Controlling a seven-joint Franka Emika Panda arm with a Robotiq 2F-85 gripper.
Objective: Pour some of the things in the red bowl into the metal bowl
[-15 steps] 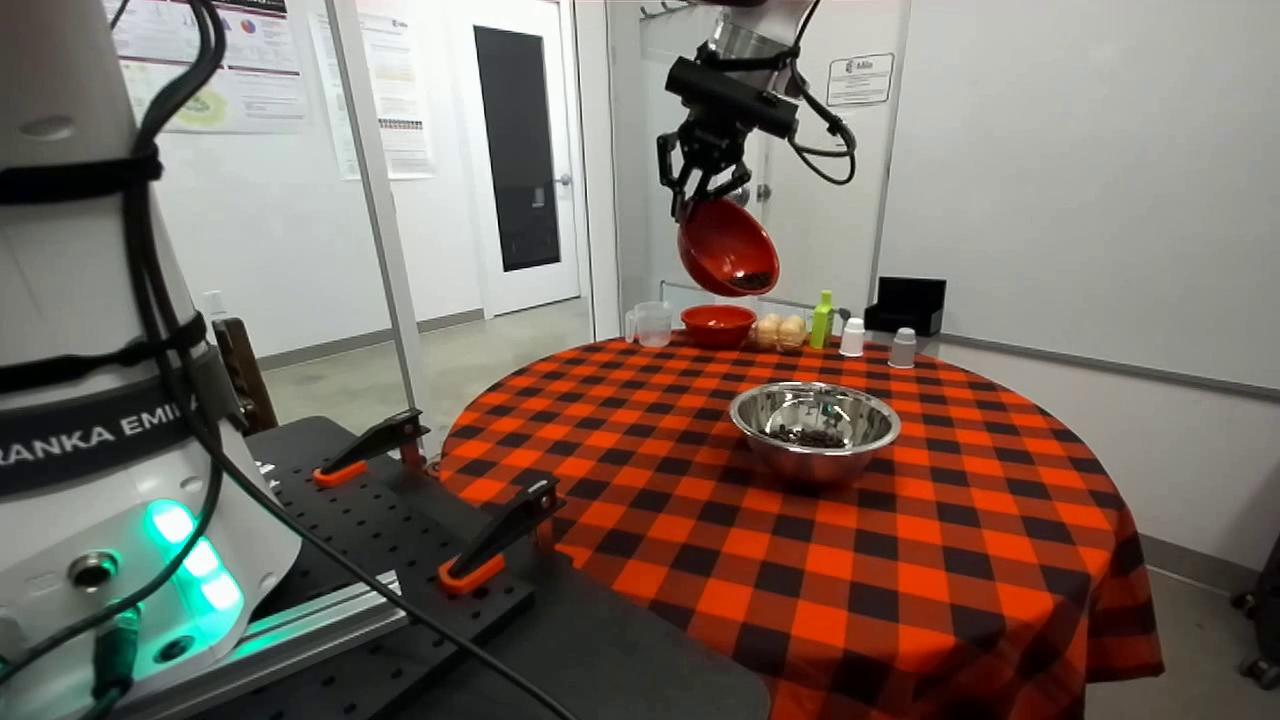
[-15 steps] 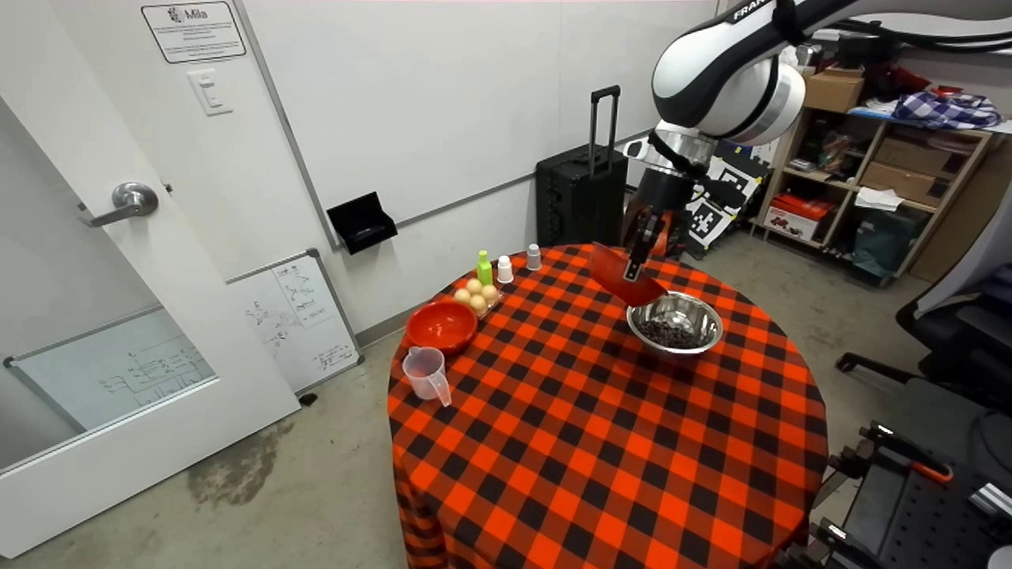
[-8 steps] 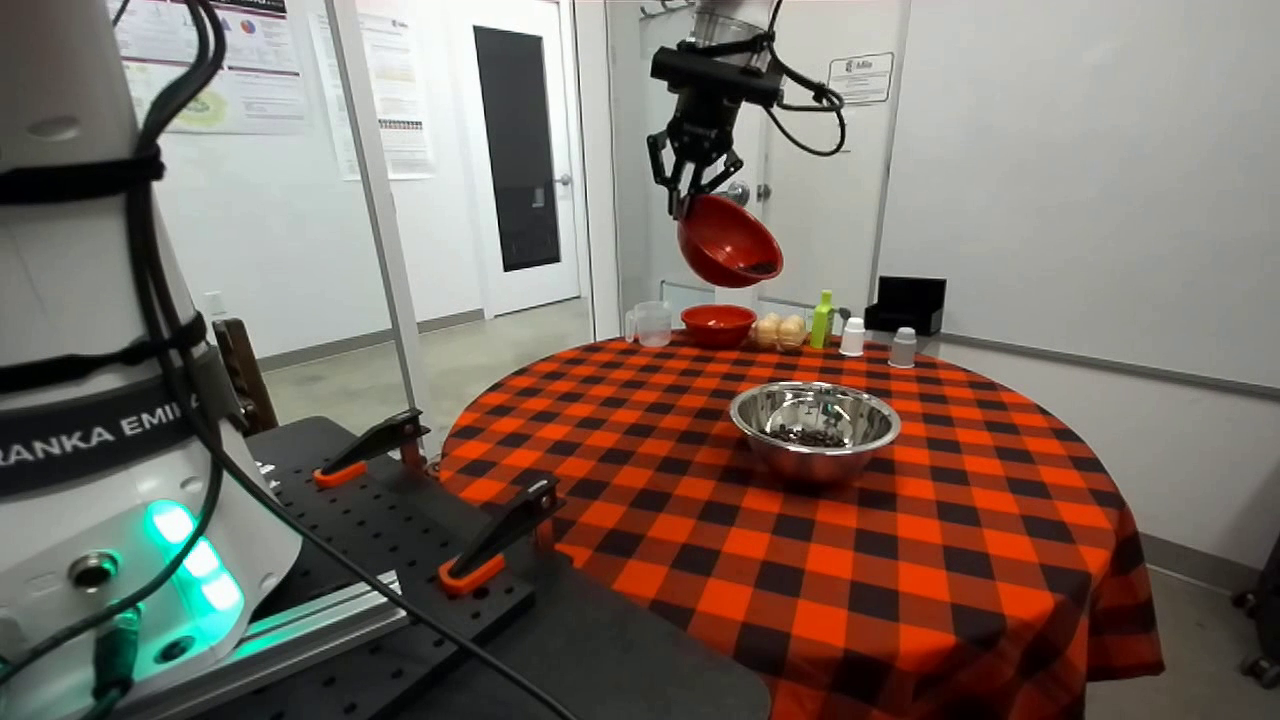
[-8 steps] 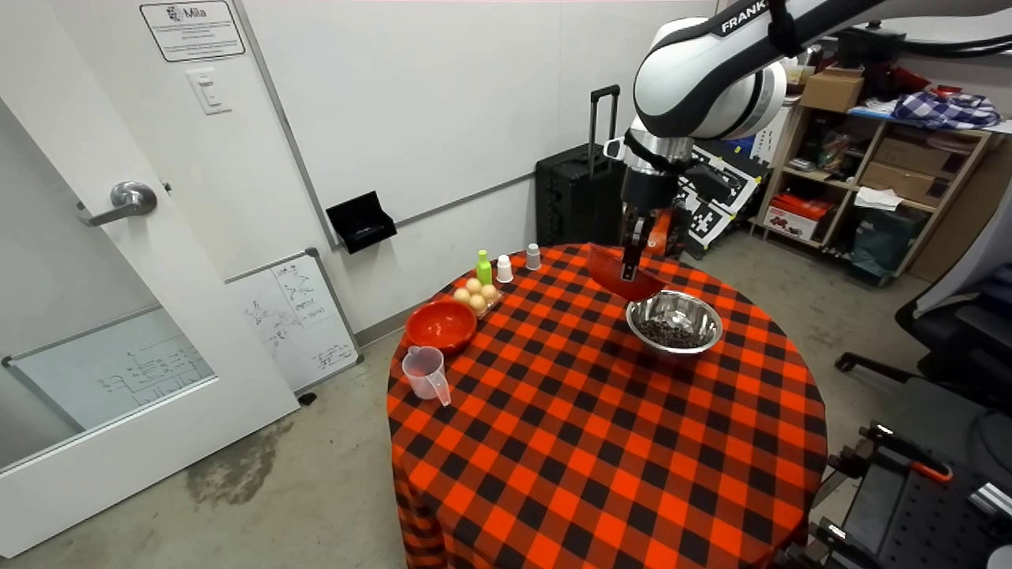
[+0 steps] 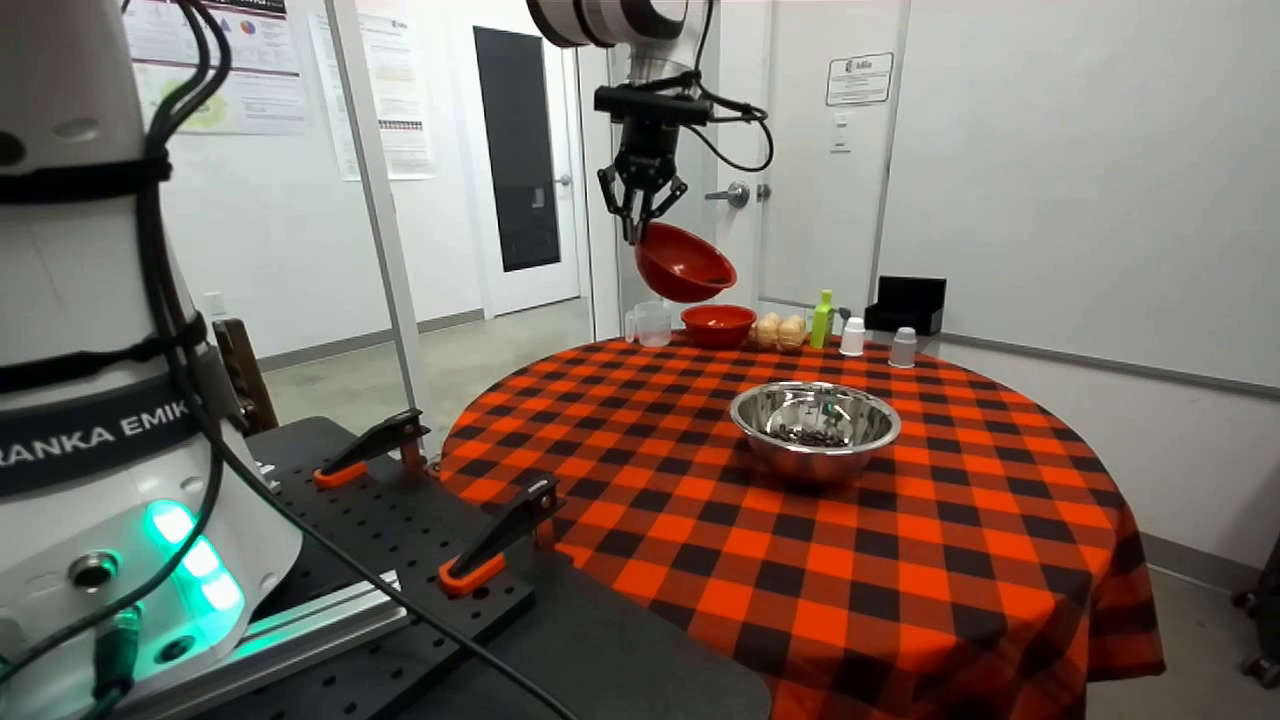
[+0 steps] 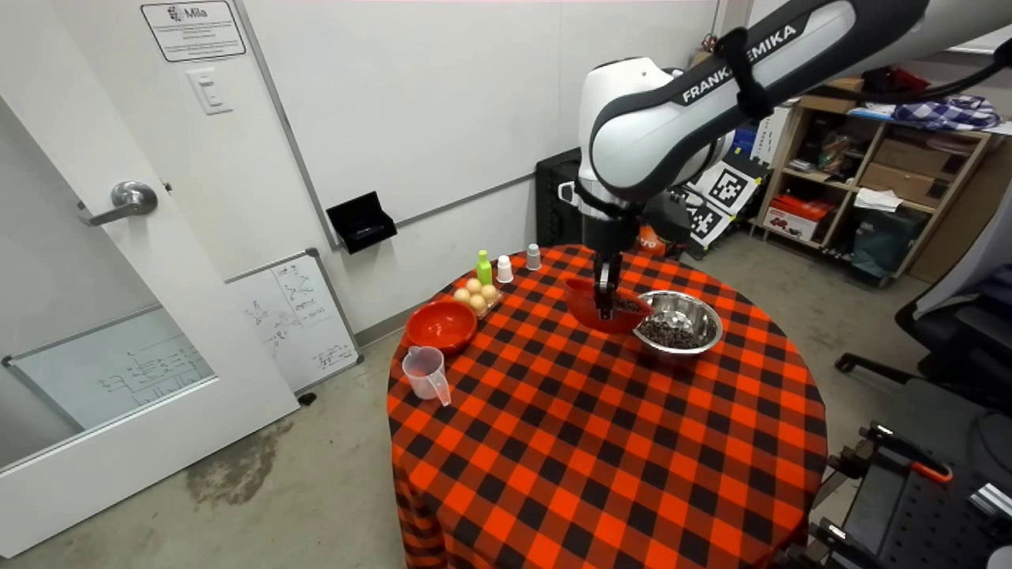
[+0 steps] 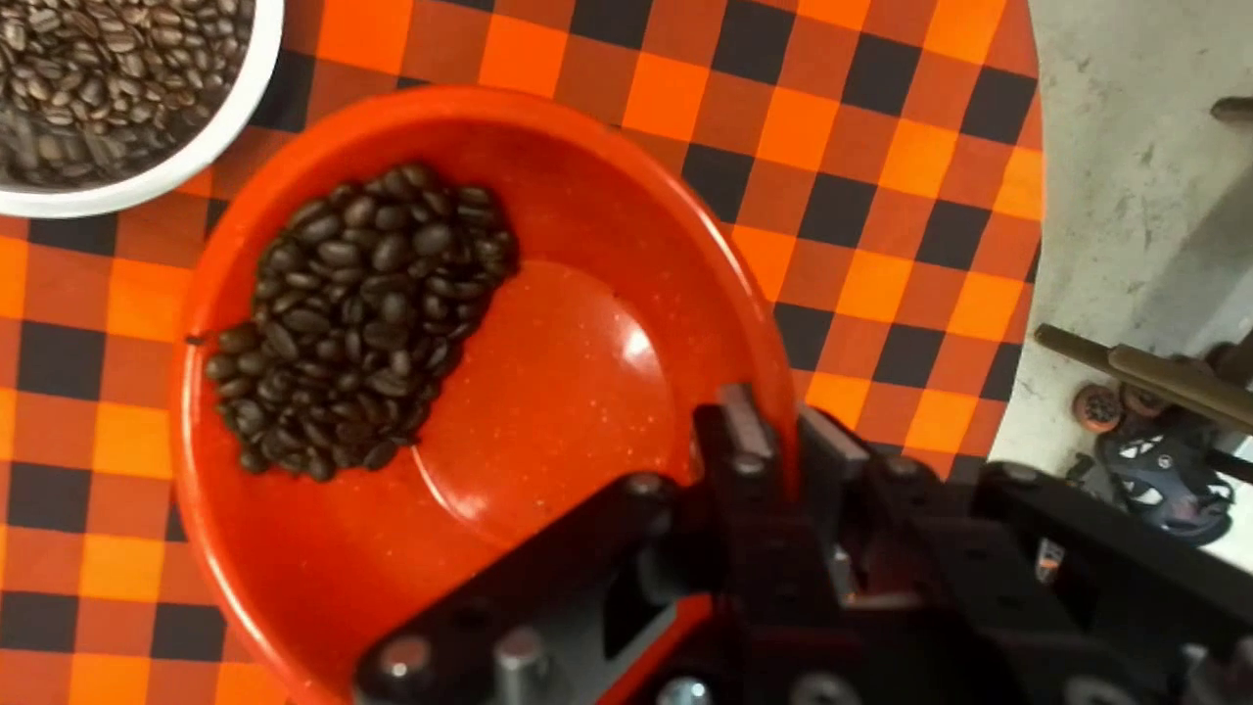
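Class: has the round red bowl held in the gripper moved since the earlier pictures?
Yes: in an exterior view, the held red bowl has shifted leftward in the picture, relative to the shiny round steel bowl, which stayed put.

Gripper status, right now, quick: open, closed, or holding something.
Gripper: closed on the rim of a tilted red bowl with coffee beans in it.

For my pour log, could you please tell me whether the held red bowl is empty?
Not empty: in the wrist view, dark beans lie heaped against one side of the red bowl.
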